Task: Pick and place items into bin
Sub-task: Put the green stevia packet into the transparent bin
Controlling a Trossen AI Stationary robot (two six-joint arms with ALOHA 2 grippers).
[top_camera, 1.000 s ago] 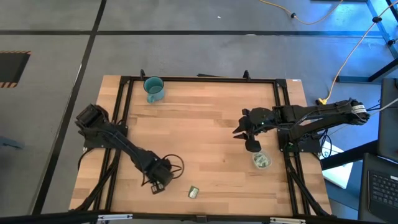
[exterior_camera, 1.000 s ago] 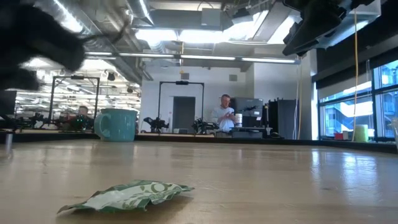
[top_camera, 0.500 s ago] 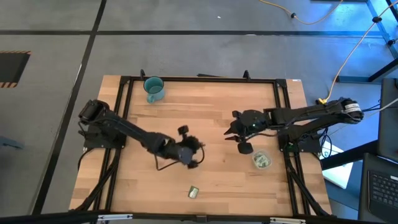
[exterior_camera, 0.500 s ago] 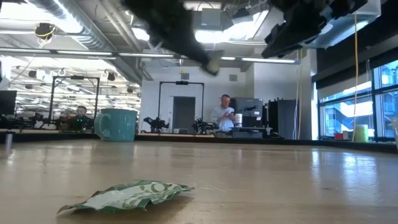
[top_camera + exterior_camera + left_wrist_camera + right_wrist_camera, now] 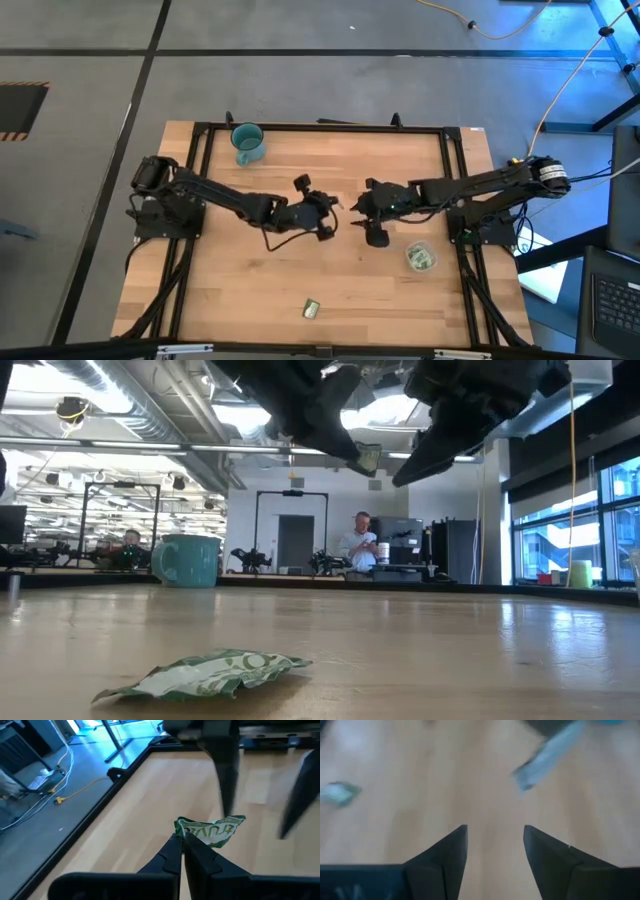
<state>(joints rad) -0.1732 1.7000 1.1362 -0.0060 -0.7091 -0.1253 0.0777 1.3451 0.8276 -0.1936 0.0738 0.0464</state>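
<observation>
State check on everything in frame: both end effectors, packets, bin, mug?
left end effector: shut on a green packet, above mid-table
right end effector: open, empty, facing the left one
loose packet: flat on the table's near edge
bin: upright, packets inside
mug: upright, far edge

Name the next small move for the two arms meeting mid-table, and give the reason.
Probably the open right gripper should close on the green packet. The left gripper pinches that packet by one corner and holds it out mid-air; the clear bin sits on the right arm's side.
</observation>
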